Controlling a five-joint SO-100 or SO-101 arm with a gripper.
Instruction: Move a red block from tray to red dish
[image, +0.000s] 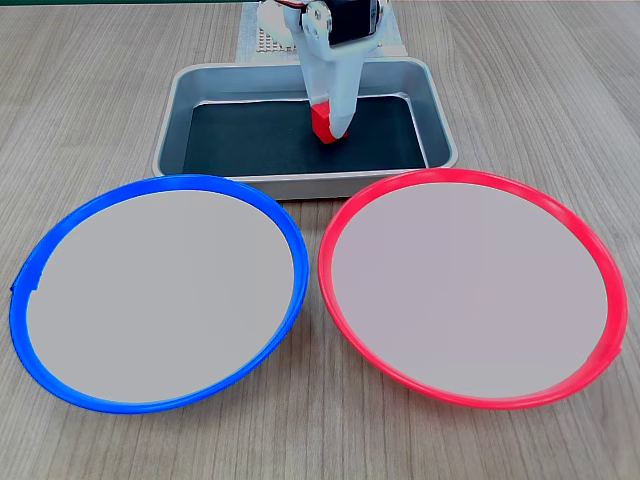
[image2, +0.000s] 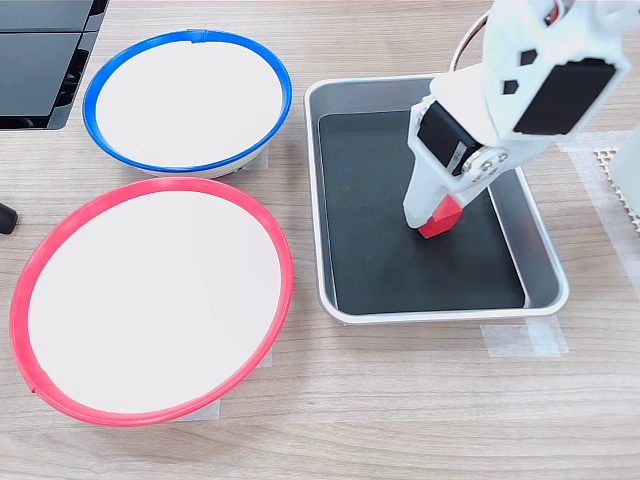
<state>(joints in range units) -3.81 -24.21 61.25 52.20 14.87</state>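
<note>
Wood-grain tabletop (image: 100, 90), white gripper (image: 330, 125) down in the tray (image: 190, 95), fingers pinching the red block (image: 322, 124), red dish (image: 470, 180) nearby.

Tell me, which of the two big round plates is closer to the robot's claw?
In the second exterior view the blue-rimmed plate looks a little closer to the gripper than the red dish, though the first exterior view suggests the opposite.

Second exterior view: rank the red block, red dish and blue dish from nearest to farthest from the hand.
1. Red block: at the tip of the hand, inside the tray.
2. Blue dish: upper left, beyond the tray's left wall.
3. Red dish: lower left; its near rim is about as close as the blue dish's, so these two are hard to separate.
</note>
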